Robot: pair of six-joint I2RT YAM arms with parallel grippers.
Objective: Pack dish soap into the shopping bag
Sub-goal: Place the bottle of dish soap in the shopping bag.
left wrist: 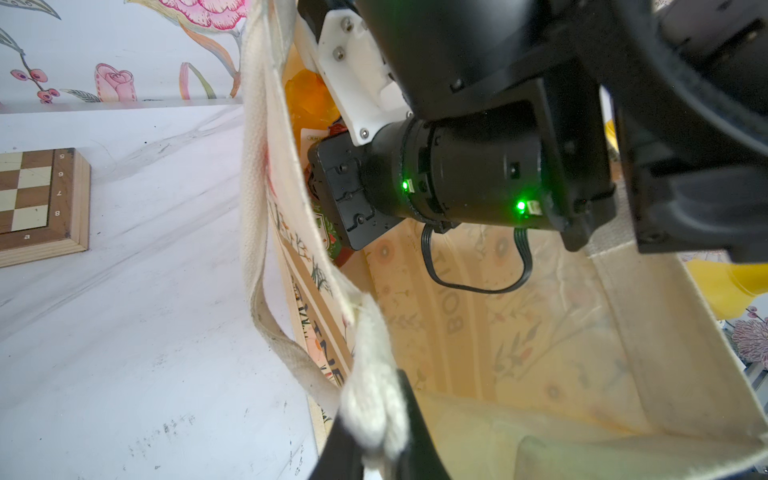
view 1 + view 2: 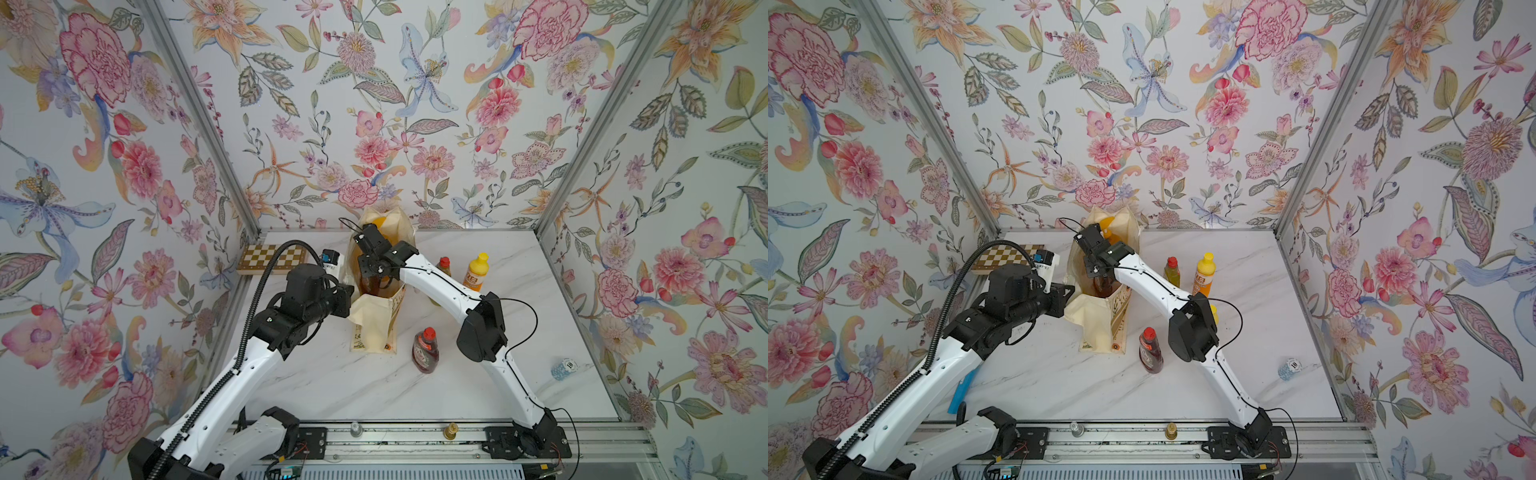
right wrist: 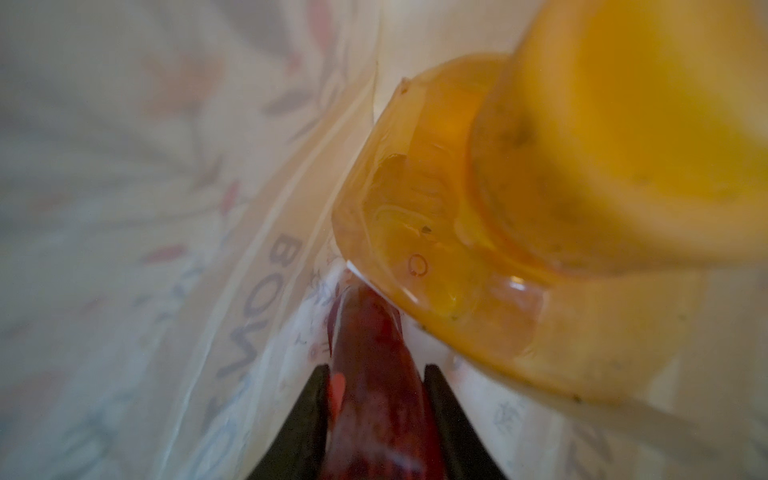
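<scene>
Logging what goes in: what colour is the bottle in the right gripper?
Dark red. The bottle shows best in the right wrist view.

right hand (image 3: pixel 376 372) inside shopping bag (image 2: pixel 372 330), fingers unseen in both top views. dark-red bottle (image 3: pixel 370 332) blurred, cut off by frame edge. yellow-capped bottle (image 2: pixel 1214 311) mostly behind right arm.

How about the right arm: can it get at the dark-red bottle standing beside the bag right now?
Probably not yet. The right gripper is inside the shopping bag, shut on a second dark-red bottle. The standing bottle is in the open, so after letting go it looks reachable.
</scene>
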